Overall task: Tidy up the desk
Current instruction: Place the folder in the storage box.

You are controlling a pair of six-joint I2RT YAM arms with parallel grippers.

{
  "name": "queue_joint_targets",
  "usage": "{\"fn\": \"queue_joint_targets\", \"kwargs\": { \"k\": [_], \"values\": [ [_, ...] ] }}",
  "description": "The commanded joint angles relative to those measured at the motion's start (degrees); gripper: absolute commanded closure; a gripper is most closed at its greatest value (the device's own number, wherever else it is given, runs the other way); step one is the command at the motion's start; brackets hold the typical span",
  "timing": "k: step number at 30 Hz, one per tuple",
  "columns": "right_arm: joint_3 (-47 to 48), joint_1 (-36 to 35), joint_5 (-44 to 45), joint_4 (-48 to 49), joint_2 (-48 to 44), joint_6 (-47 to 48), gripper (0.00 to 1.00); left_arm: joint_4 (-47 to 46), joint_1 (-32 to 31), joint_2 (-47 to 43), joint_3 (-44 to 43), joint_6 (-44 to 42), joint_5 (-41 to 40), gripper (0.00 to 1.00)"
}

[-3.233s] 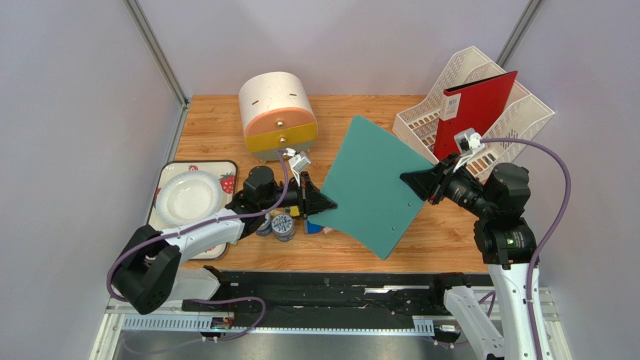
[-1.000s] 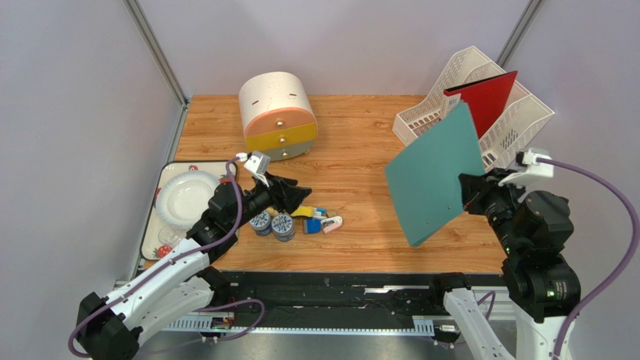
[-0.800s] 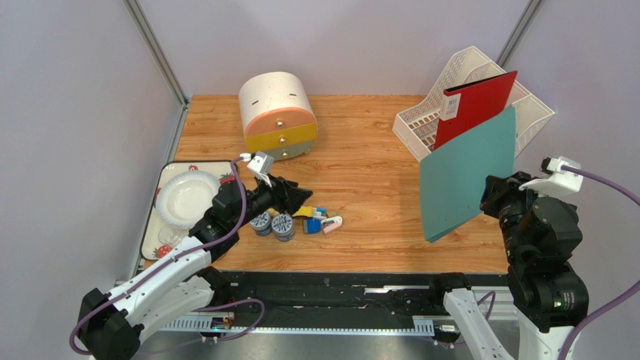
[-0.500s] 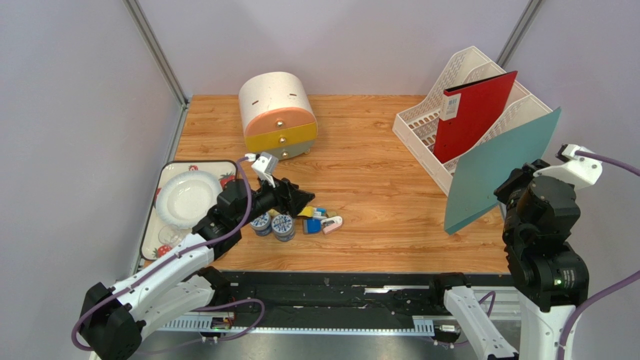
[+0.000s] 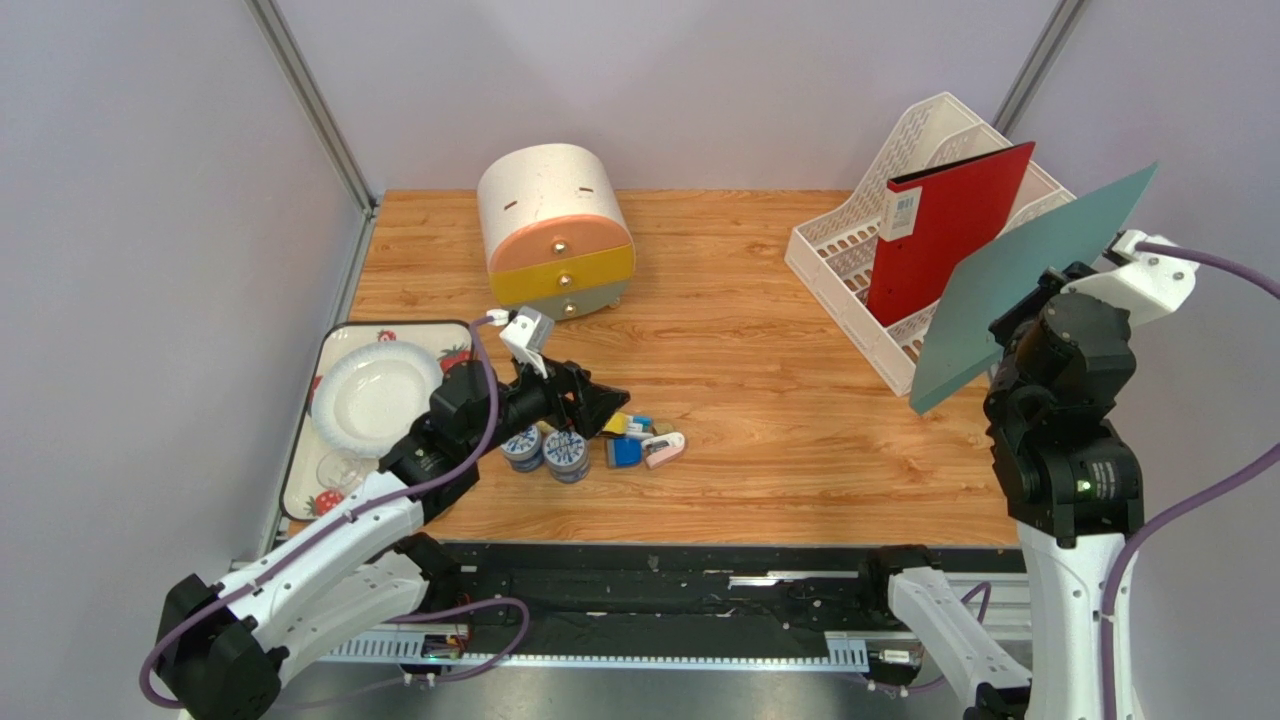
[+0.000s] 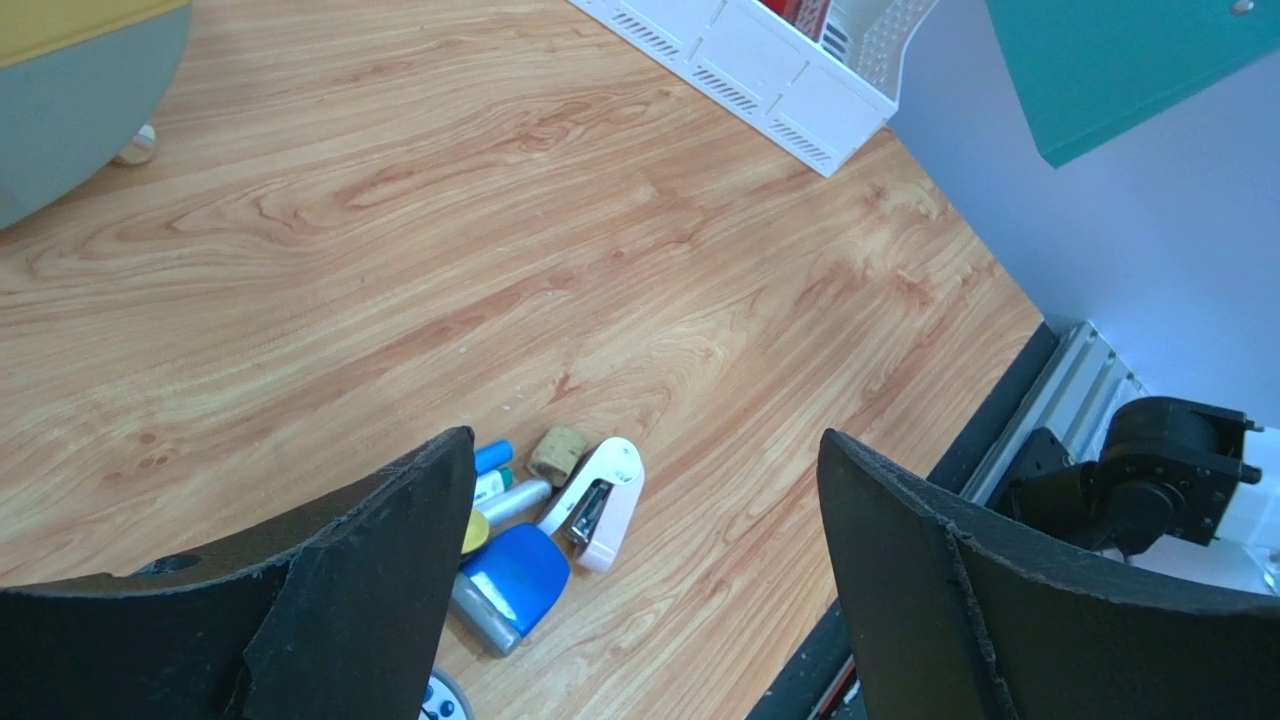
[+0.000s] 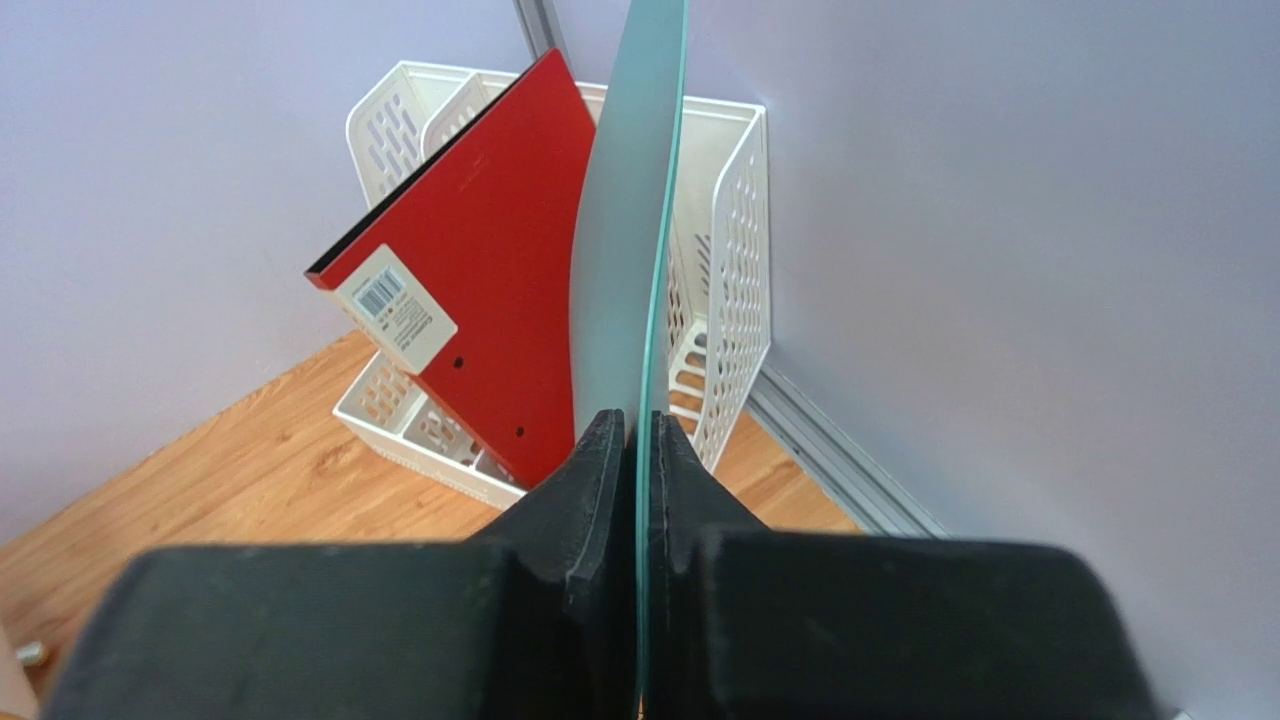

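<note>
My right gripper is shut on the lower edge of a teal folder. It holds the folder upright and tilted in the air at the desk's right edge, beside the white file rack. A red folder stands in that rack. My left gripper hangs open, holding nothing, well above a pile of small items: a white stapler, a blue piece and a cork.
A round drawer box stands at the back left. Off the left edge, a strawberry-print tray holds a white plate. Two round lidded jars lie beside the pile. A grey wall stands close behind the rack.
The right arm has swung the teal folder right and upward, from over the desk to beside the rack. The left gripper's jaws have spread wider over the pile.
</note>
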State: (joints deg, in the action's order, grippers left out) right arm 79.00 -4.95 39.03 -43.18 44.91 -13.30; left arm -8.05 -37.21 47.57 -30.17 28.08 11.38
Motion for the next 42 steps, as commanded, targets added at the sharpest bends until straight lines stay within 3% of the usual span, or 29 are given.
{"fn": "queue_joint_targets", "kwargs": {
  "k": [1, 12, 20, 26, 32, 42],
  "values": [
    [-1.7, 0.1, 3.3, 11.6, 1.8, 4.5, 1.0, 0.3, 0.5, -1.3, -2.0, -1.7, -0.8, 0.08],
    [-3.7, 2.2, 3.4, 19.3, 6.1, 8.5, 1.0, -0.6, 0.9, -0.6, -2.0, -1.9, -0.5, 0.07],
    [-8.2, 9.2, -1.0, 22.3, 5.5, 6.8, 1.0, -0.7, 1.3, -0.2, -2.2, -2.1, -0.4, 0.07],
    [-8.9, 10.8, -1.6, 21.9, 4.6, 5.3, 1.0, -2.0, 1.5, 1.1, -1.9, -1.8, 0.2, 0.06],
    [-8.3, 10.8, 3.4, 20.7, 2.3, 3.7, 1.0, -3.8, 1.5, 3.2, -1.7, -1.1, 1.2, 0.06],
    [-8.8, 11.0, 3.2, 20.2, 2.6, 6.4, 1.0, -4.3, 1.8, 4.3, -1.6, -1.4, 1.7, 0.06]
  ]
}}
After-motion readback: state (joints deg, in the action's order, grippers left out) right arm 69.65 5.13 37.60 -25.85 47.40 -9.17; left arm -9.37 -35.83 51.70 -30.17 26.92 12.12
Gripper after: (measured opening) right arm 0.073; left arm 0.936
